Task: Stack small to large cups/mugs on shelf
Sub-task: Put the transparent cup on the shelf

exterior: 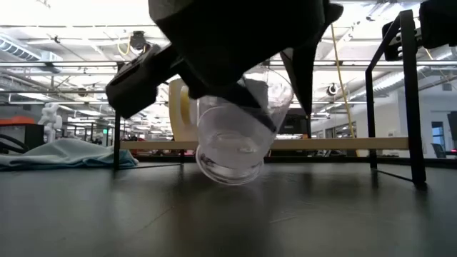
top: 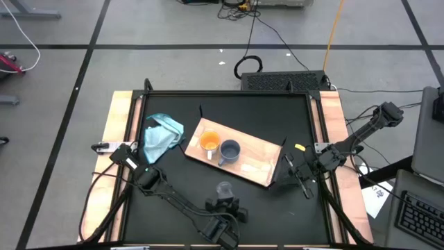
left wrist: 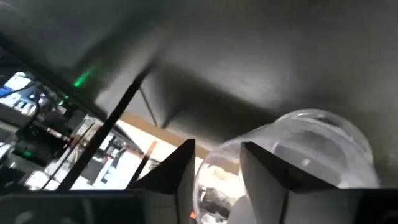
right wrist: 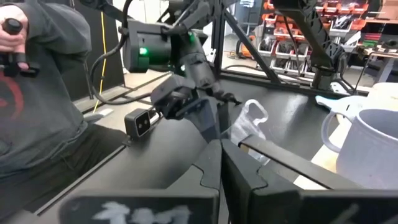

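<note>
Low view: left gripper (exterior: 246, 107) is straddling the tilted clear cup (exterior: 235, 139), fingers parted; closing squarely should prevent slipping. Right gripper (top: 300, 175), shut, is waiting.

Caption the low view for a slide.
Left hand around the tilted clear cup on the black tabletop, shelf behind.

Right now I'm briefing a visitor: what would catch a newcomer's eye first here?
The left gripper at the table's near edge, around a clear cup that leans tilted on the black tabletop. Next, the orange mug and blue-grey mug side by side on the wooden shelf, with a teal cloth left of it.
</note>
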Motion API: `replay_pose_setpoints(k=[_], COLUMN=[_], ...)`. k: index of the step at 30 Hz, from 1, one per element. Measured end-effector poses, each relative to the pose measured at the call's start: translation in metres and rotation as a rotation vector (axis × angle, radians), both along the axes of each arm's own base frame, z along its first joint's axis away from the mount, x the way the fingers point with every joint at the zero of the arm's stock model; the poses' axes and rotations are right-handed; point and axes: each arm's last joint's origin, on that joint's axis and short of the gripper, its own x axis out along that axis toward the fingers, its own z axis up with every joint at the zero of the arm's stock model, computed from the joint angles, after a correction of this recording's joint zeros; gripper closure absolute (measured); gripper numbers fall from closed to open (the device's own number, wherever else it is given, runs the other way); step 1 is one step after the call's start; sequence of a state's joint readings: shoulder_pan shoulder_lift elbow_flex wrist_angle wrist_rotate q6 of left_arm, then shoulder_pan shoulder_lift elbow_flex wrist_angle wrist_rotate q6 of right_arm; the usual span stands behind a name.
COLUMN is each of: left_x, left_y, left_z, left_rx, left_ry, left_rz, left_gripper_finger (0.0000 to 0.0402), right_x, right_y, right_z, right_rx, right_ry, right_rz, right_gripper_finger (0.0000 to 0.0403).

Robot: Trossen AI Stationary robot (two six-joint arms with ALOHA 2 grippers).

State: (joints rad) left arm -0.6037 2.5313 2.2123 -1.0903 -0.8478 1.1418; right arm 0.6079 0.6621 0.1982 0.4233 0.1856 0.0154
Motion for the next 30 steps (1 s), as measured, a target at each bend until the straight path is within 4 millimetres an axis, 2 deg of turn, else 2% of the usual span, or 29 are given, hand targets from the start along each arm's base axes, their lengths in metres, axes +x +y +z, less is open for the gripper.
replay_pose_setpoints(k=[5, 14, 20, 25, 30], left_x=[0.002, 0.008, 0.006, 0.001, -0.011], left_y=[0.001, 0.007, 0.013, 0.017, 0.026], left_z=[0.002, 0.046, 0.055, 0.063, 0.094], left_rx=[-0.046, -0.144, -0.191, -0.279, -0.439], left_ry=[-0.038, -0.194, -0.231, -0.309, -0.471], left_rz=[0.053, 0.161, 0.232, 0.369, 0.563], left_gripper_finger=[0.0243, 0.0227, 0.0227, 0.0227, 0.0227], right_x=[0.000, 0.000, 0.000, 0.000, 0.000], right_y=[0.000, 0.000, 0.000, 0.000, 0.000], right_z=[0.000, 0.001, 0.001, 0.001, 0.003], right_rx=[-0.001, 0.007, 0.007, 0.012, 0.039], right_ry=[0.001, -0.012, -0.012, -0.007, -0.012], right_rz=[0.000, 0.000, 0.000, 0.000, -0.003], right_gripper_finger=[0.0403, 0.0403, 0.0403, 0.0403, 0.0403])
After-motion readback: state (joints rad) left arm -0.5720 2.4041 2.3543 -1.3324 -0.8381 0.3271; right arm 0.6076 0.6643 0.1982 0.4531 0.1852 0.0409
